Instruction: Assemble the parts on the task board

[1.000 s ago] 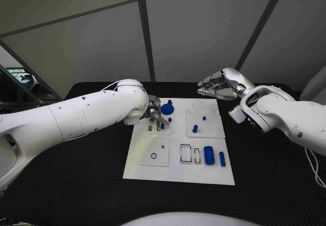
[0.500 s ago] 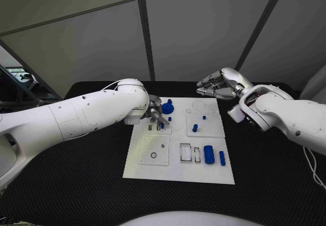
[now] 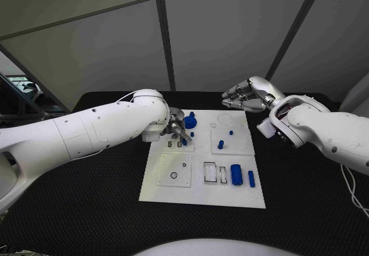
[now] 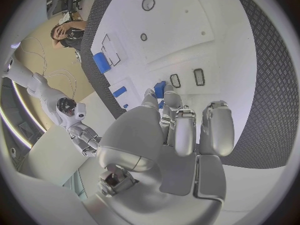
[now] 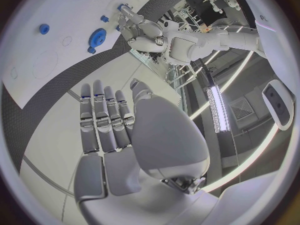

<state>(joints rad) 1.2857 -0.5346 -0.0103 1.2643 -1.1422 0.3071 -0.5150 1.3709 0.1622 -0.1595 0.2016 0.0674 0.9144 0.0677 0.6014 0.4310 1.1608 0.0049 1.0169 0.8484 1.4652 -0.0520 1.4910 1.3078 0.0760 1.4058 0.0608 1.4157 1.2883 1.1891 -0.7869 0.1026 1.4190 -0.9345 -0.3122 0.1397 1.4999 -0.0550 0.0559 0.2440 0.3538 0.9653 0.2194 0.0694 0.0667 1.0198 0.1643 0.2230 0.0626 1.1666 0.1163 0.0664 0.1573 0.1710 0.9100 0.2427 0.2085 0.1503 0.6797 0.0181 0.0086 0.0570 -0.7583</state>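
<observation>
left hand (image 3: 175, 128) holds blue peg (image 3: 184, 142) upright.

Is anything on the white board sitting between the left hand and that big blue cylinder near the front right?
Nothing tall blocks it. Between the left hand and the large blue cylinder the white task board carries only flat outlined recesses; a small blue peg stands just beside that line.

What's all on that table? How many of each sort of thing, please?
Board: 1
Hands: 2, left hand and right hand
Gear: 1
Cylinder: 1
Rod: 1
Small pegs: 5
Total: 11
</observation>
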